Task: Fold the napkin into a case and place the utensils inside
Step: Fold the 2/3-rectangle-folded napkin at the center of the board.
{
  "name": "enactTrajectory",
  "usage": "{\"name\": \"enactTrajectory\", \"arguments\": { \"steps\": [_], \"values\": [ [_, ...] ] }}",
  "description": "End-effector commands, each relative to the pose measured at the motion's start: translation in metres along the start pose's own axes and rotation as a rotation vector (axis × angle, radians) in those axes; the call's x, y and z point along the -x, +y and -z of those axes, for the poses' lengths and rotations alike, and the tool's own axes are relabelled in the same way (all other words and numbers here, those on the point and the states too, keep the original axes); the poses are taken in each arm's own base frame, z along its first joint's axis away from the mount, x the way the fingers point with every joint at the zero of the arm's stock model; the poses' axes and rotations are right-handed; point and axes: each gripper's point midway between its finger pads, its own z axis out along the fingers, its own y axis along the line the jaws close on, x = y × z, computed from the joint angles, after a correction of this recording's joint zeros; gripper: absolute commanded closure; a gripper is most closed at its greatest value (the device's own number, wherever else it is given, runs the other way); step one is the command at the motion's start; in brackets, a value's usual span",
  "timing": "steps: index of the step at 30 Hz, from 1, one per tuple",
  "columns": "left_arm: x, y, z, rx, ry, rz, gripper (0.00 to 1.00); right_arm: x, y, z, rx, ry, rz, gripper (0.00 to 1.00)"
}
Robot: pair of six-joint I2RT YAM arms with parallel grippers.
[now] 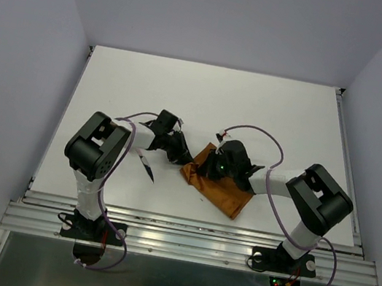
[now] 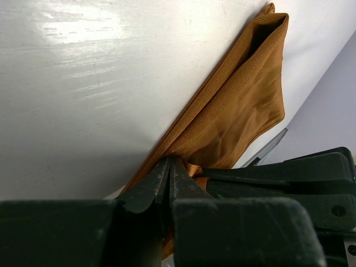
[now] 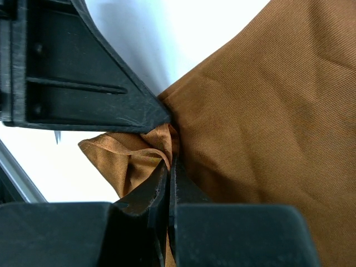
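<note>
The rust-orange napkin (image 1: 225, 193) lies folded into a slim case between the two arms. My left gripper (image 1: 185, 159) and right gripper (image 1: 200, 167) meet at its left end. The left wrist view has the left gripper (image 2: 169, 162) shut on the napkin (image 2: 239, 105) at a bunched edge, with the right gripper's fingers (image 2: 289, 178) right beside it. In the right wrist view, the right gripper (image 3: 171, 161) is shut on a puckered fold of the napkin (image 3: 267, 111), under the left gripper's finger (image 3: 83, 83). One utensil (image 1: 146, 165) with a dark pointed end lies on the table left of the napkin.
The white table (image 1: 206, 101) is walled by grey panels on three sides. A metal rail (image 1: 188, 242) runs along its near edge, where both arm bases stand. Purple cables loop off both arms.
</note>
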Motion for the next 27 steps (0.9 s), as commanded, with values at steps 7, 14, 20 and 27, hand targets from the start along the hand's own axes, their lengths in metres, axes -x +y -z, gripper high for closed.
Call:
{"name": "enactTrajectory", "arguments": {
  "steps": [7,14,20,27],
  "values": [
    [0.025,-0.044,0.041,0.002,-0.143,-0.124,0.82,-0.001,-0.002,-0.01,0.021,0.022,0.023,0.99],
    [0.043,-0.068,0.098,0.06,-0.35,-0.22,0.5,-0.003,0.001,-0.01,0.034,0.029,0.014,0.99],
    [0.016,-0.029,0.101,0.124,-0.303,-0.244,1.0,0.001,-0.001,-0.008,0.031,0.02,0.005,0.99],
    [-0.02,0.022,0.09,0.221,-0.184,-0.267,1.0,0.003,0.002,-0.008,0.038,0.018,0.0,0.99]
  ]
}}
